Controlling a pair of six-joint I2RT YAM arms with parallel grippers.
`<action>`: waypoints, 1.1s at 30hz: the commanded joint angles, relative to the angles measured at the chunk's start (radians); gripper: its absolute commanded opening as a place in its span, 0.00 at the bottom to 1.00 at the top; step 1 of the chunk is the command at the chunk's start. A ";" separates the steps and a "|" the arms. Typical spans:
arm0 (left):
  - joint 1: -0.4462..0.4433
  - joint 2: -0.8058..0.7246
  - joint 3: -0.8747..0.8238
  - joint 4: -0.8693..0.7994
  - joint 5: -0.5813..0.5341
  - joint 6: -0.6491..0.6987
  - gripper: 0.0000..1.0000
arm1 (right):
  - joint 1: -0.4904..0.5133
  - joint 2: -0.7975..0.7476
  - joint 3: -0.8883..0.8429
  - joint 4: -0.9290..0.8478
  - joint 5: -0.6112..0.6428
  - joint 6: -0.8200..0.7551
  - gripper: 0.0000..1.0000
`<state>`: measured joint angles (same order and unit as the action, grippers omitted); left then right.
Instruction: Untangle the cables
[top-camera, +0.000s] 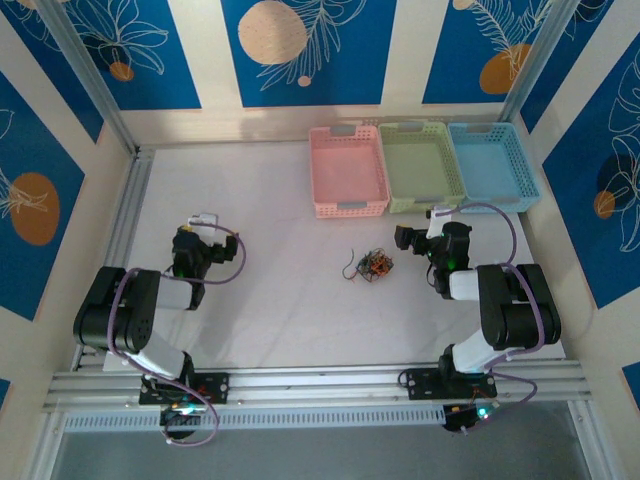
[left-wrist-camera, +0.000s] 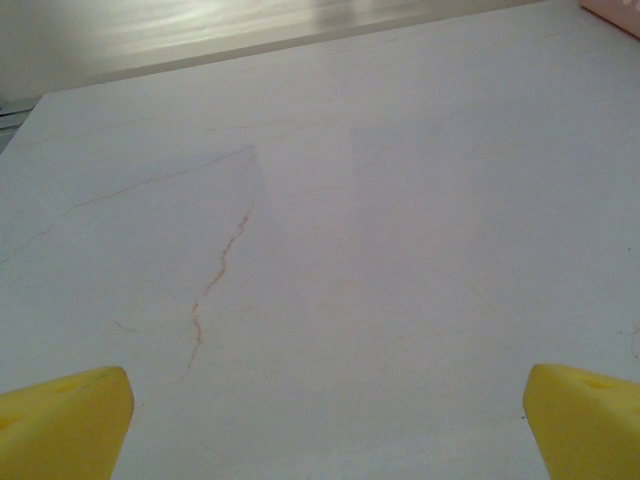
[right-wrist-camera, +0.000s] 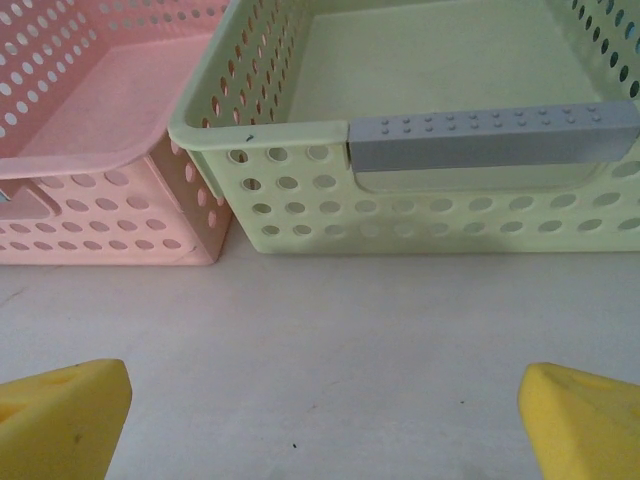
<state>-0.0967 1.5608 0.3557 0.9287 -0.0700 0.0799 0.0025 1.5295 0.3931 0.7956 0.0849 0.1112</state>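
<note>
The cables lie bunched in a small knot on the white surface, nearer my right hand than my left hand. The clump runs roughly left to right, with one loose dark end trailing leftward. Both my hands stand wide, holding nothing. The right one faces the green basket, which sits beside the pink basket.

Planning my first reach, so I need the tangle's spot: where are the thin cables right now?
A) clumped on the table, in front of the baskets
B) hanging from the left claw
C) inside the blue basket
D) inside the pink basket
A: the cables lie as a small clump on the table, on the near side of the pink basket and outside it.
</note>
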 joint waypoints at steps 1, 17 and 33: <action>0.015 -0.002 0.019 0.002 0.022 -0.013 1.00 | -0.002 -0.008 0.024 0.007 -0.008 -0.016 0.99; -0.053 -0.273 0.012 -0.161 -0.189 0.002 1.00 | 0.087 -0.317 0.101 -0.307 0.172 -0.054 0.99; -0.050 -0.676 0.099 -0.601 -0.064 -0.504 1.00 | -0.009 -0.042 0.746 -0.991 0.029 0.166 0.90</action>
<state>-0.1425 0.8986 0.3962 0.4675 -0.2020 -0.2935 0.0235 1.4002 1.0386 -0.0372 0.1486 0.2520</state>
